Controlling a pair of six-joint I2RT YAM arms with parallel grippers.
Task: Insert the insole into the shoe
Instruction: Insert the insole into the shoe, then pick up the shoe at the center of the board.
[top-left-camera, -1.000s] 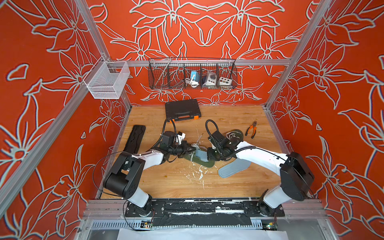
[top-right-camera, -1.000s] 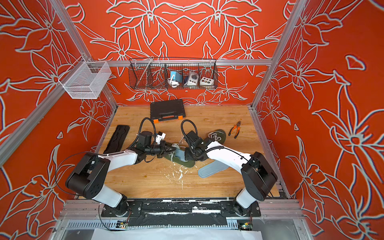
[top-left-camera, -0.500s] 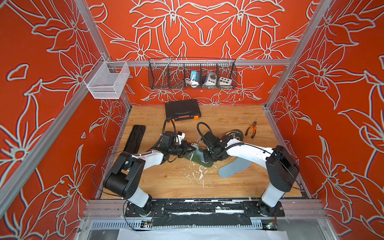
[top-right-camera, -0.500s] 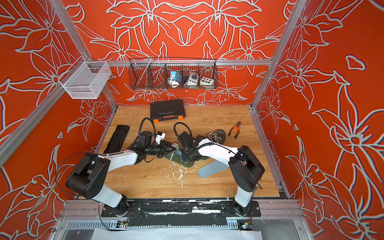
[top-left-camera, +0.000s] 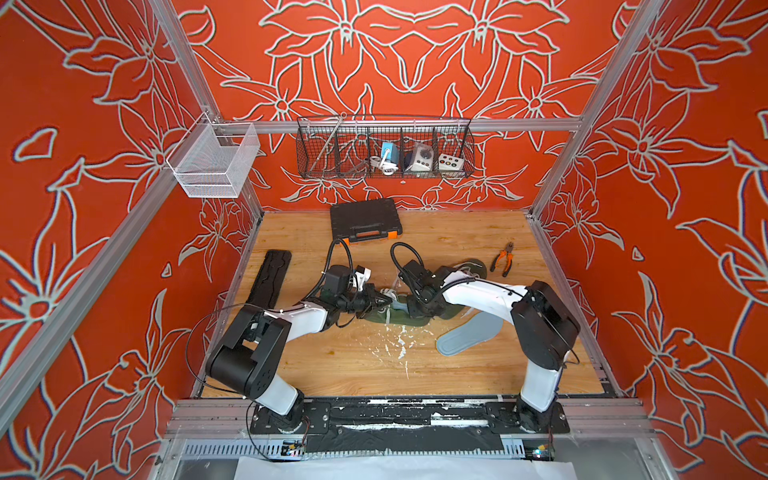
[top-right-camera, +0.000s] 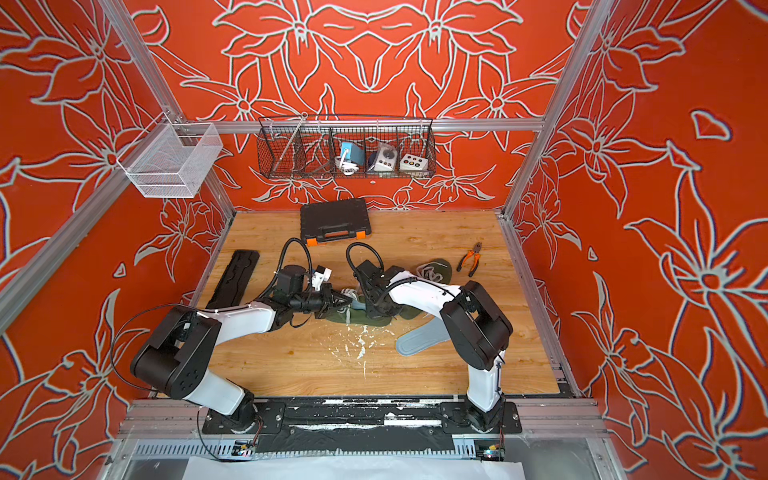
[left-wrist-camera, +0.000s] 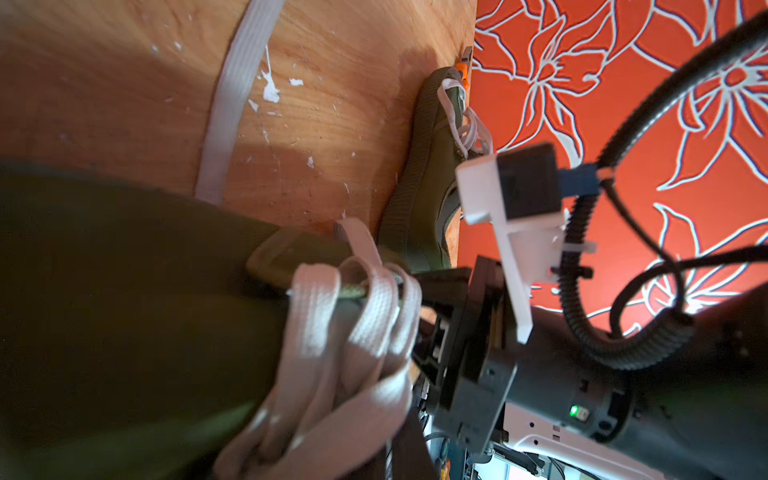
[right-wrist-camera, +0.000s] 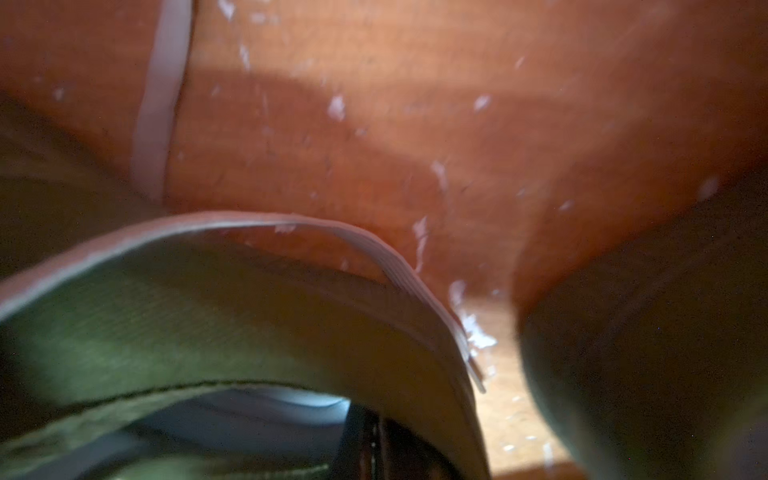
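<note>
An olive shoe (top-left-camera: 386, 319) (top-right-camera: 345, 320) lies in the middle of the wooden table, between my two grippers. My left gripper (top-left-camera: 384, 300) (top-right-camera: 345, 300) is shut at its white laces (left-wrist-camera: 353, 324), which hang in loose loops by the jaws. My right gripper (top-left-camera: 415, 309) (top-right-camera: 372, 309) reaches down into the shoe's opening with its jaws together. A black finger (right-wrist-camera: 374, 436) shows inside the collar (right-wrist-camera: 208, 299), against the pale blue insole (right-wrist-camera: 257, 411) (top-left-camera: 400, 306). Most of that insole is hidden inside the shoe.
Another grey-blue insole (top-left-camera: 467, 340) lies on the table under my right arm. A second olive shoe (top-left-camera: 471, 268) (left-wrist-camera: 419, 183) sits behind that arm, with pliers (top-left-camera: 503, 257) beside it. A black case (top-left-camera: 365, 219) is at the back, a black tray (top-left-camera: 272, 278) at the left.
My right gripper has moved left along the shoe, toward the toe and closer to the left gripper. The left arm has stayed put, but the shoe has turned a little.
</note>
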